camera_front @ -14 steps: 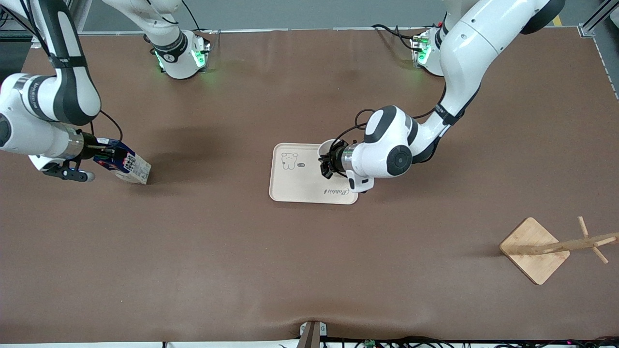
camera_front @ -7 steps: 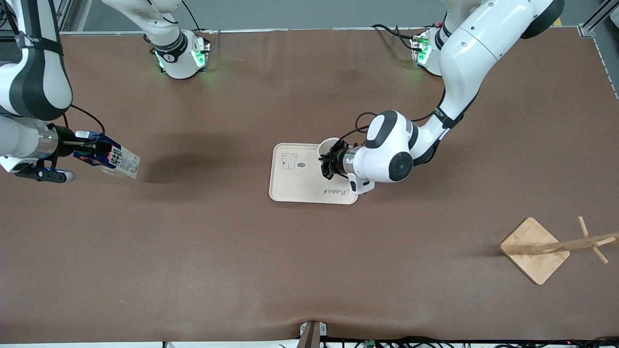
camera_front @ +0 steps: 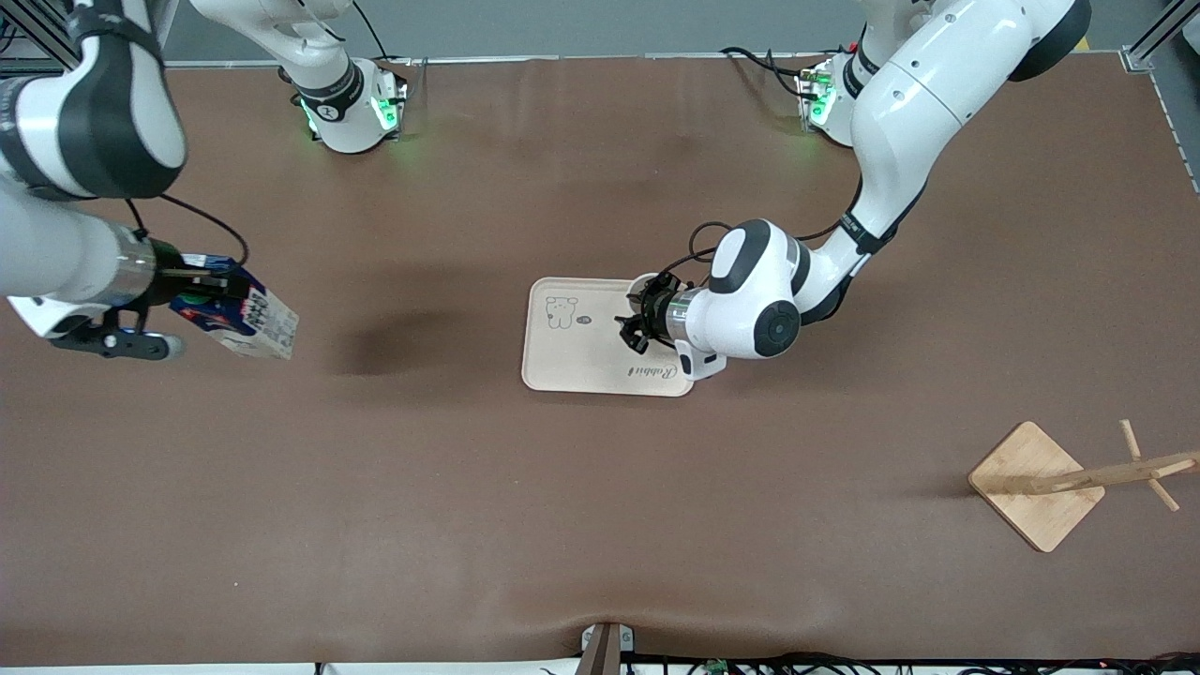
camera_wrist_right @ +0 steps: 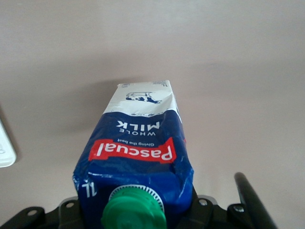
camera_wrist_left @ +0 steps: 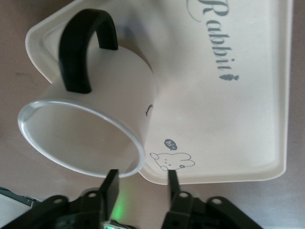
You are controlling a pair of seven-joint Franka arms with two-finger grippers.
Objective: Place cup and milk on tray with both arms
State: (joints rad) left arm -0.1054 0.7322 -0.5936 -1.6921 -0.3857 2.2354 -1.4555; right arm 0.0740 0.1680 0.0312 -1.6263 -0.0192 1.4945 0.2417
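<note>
- The milk is a small gable-top carton, dark blue above and white below, with a green cap. The right gripper is clamped on its upper part near the cap and carries it tilted in the air over bare table toward the right arm's end, well apart from the tray.
- I judge the carton light but soft-walled: it dents under a hard squeeze, and its glossy print looks slippery. The stiffer folded top is a sensible place to hold it, as here.
- The cup, a white mug with a black handle, stands on the tray at its edge toward the left arm's end.
- The left gripper is at the cup's rim with its 2 fingers apart: one finger is by the rim, the other is over the tray. It grips nothing.
- The mug looks rigid, smooth and breakable. The rim wall or the handle offers the firmest hold.
</note>
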